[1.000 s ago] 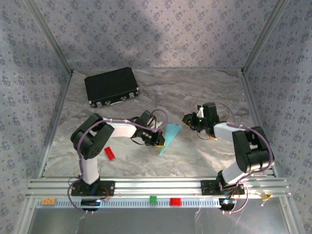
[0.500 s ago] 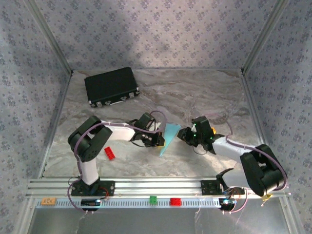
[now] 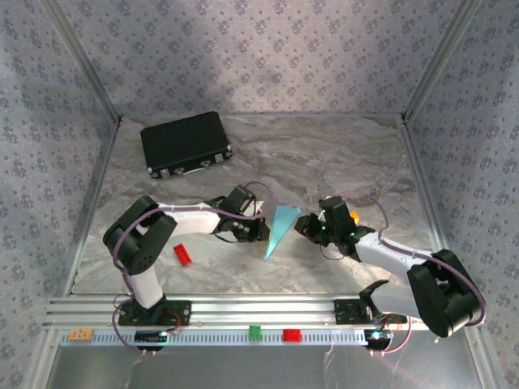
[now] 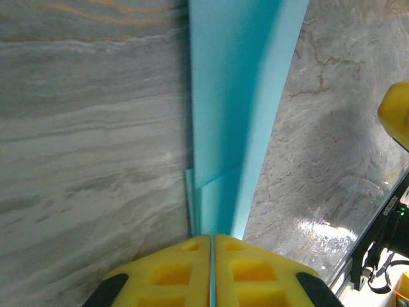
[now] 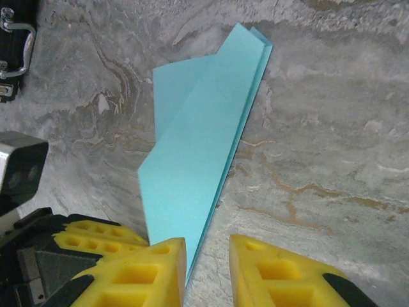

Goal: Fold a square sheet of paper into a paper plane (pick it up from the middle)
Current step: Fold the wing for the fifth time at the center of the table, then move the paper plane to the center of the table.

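Note:
The light-blue paper plane [image 3: 279, 228] is a slim, folded dart standing on edge at the table's middle, its point toward the near side. My left gripper [image 3: 262, 230] is shut on its side; in the left wrist view the yellow pads [image 4: 172, 272] pinch the folded paper [image 4: 230, 96], which runs away from them. My right gripper [image 3: 302, 224] is open just right of the plane. In the right wrist view its jaws [image 5: 208, 246] stand apart, with the plane's long folded edge [image 5: 198, 147] running down between them.
A black case [image 3: 185, 143] lies at the back left. A small red brick [image 3: 182, 254] sits beside the left arm. A green brick [image 3: 255, 331] and a red brick [image 3: 291, 335] rest on the front rail. Marbled table [image 3: 349, 154] lies open at the back right.
My right gripper has come toward the near side and leftward to the plane's right side. The left gripper stayed in about the same place, still holding the paper, which now stands narrower and more on edge.

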You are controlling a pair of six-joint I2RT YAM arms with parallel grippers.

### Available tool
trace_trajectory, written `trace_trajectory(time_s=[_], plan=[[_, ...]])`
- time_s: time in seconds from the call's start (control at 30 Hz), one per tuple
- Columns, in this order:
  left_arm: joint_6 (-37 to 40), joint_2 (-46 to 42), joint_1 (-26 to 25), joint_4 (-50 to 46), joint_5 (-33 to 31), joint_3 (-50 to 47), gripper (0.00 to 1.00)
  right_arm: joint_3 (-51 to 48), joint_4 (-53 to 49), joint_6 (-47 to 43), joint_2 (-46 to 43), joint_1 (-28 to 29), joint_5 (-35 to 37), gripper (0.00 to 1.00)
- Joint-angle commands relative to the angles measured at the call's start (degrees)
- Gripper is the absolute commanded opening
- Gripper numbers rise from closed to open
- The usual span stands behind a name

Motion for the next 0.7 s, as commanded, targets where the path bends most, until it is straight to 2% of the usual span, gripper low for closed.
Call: trace_trajectory(time_s=[0.0,0.3,0.67], plan=[[1.67,-1.30,1.33,-2.17,0.32,1.14,0.13,2.20,-0.72,-0.02,1.72,0.78,0.00,0.25],[3.11,0.54,2.19,-2.86,5.15,2.78,0.21,3.68,0.05,-0.05,5.48,2.37,-1.13,0.25],[4.21,3.10,2.19,-5.15,6.34,4.24,0.21,5.06,-1.01,-0.27,9.20,4.32,-1.26,0.24]])
